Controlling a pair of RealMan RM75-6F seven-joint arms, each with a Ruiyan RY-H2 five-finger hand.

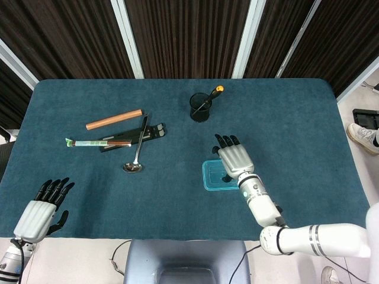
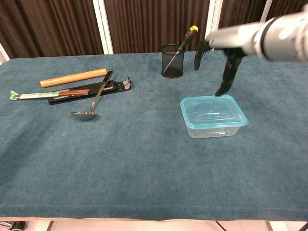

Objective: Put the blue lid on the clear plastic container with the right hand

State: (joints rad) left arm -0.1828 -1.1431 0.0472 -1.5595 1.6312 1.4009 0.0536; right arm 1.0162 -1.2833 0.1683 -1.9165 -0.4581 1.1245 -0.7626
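Chest view shows the right hand (image 2: 226, 57) in the upper right of the frame, raised above the table (image 2: 144, 159) with its fingers apart and hanging downward, holding nothing; the dark fingertips (image 2: 222, 90) hang just above the far rim of the clear plastic container (image 2: 212, 117) without touching it. The container sits right of center in that frame, and the blue lid (image 2: 211, 109) already lies on top of it, its turquoise edge running all the way round the rim (whether it is pressed fully shut cannot be told). In the head view the same hand (image 1: 235, 160) appears a little right of center, overlapping the upper right part of the lidded container (image 1: 214, 176). Further up, near the top center, stands a black mesh cup (image 2: 173, 61) with a yellow-handled screwdriver (image 2: 185, 41) leaning out of it. Toward the left of the frame lie a metal ladle (image 2: 91, 103), a flat black case (image 2: 91, 91), a wrapped pair of chopsticks (image 2: 48, 94) and a wooden rolling pin (image 2: 73, 77), all well apart from the container. The left hand (image 1: 41, 210) shows only in the head view, at the lower left over the table's near left corner, fingers spread and empty.
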